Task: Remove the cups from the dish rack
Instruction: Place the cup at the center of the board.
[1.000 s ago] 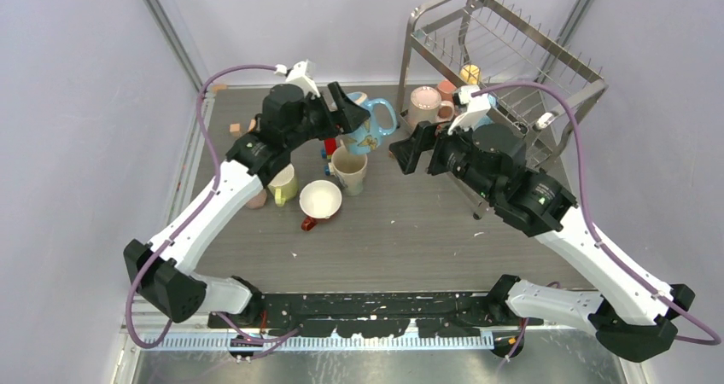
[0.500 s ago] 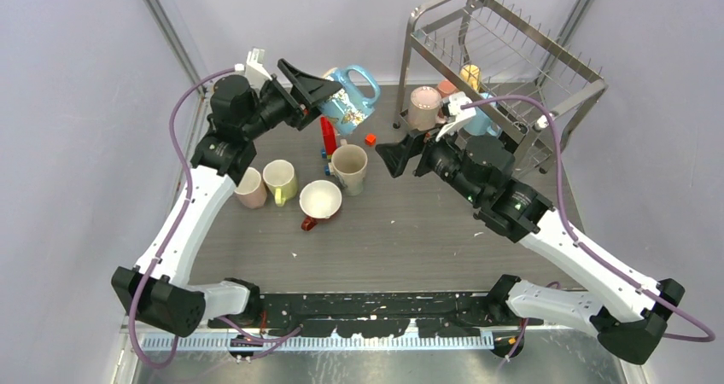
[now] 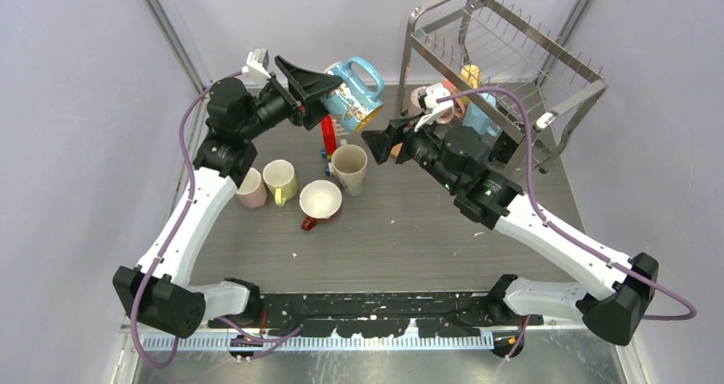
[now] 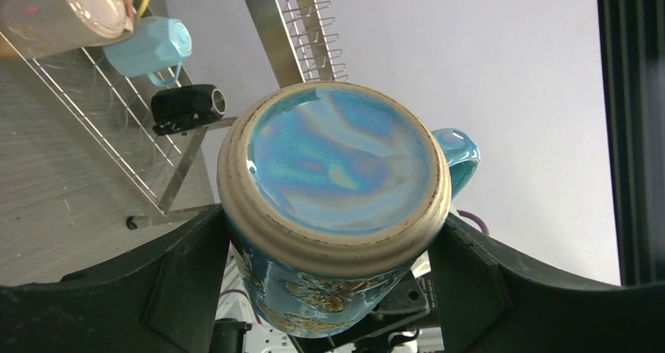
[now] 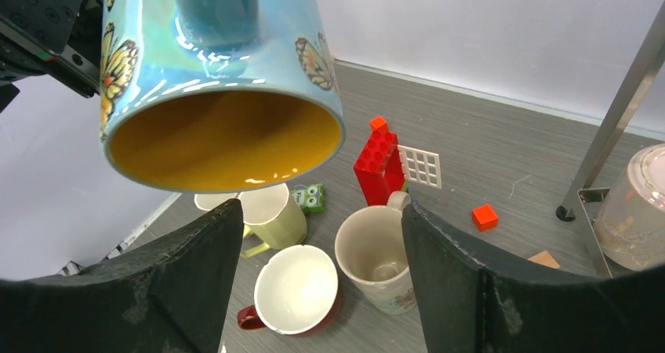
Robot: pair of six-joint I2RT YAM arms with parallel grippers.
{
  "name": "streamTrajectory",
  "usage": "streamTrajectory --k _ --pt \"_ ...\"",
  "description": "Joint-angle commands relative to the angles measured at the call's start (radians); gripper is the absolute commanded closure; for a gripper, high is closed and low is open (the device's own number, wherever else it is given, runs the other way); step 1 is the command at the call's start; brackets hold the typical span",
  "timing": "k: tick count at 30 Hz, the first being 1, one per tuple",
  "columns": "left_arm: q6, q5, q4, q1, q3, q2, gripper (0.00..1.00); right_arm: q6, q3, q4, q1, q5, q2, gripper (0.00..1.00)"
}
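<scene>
Hoisting blue mug [image 3: 353, 96] above counter [image 3: 410, 230], left end effector [image 3: 323, 88] clamps its body, higher than a second ago | right end effector [image 3: 380, 142], jaws spread and empty, has closed in below | handover likely; rack [image 3: 411, 51] still holds cups [image 4: 149, 43].

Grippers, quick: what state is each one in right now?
Left gripper: closed on the blue butterfly mug, held off the table.
Right gripper: open, holding nothing.
</scene>
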Motion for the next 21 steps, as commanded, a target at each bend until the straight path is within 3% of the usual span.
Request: streamTrajectory --k 1,21 --pt "-0.078 0.049 0.197 0.009 0.03 -0.08 1.0 -0.028 0.068 0.124 -0.005 -0.03 0.005 0.25" --pt "-0.244 0.072 0.328 0.009 -0.028 -0.111 1.0 0.057 0.118 0.287 -0.016 -0.088 0.059 0.39"
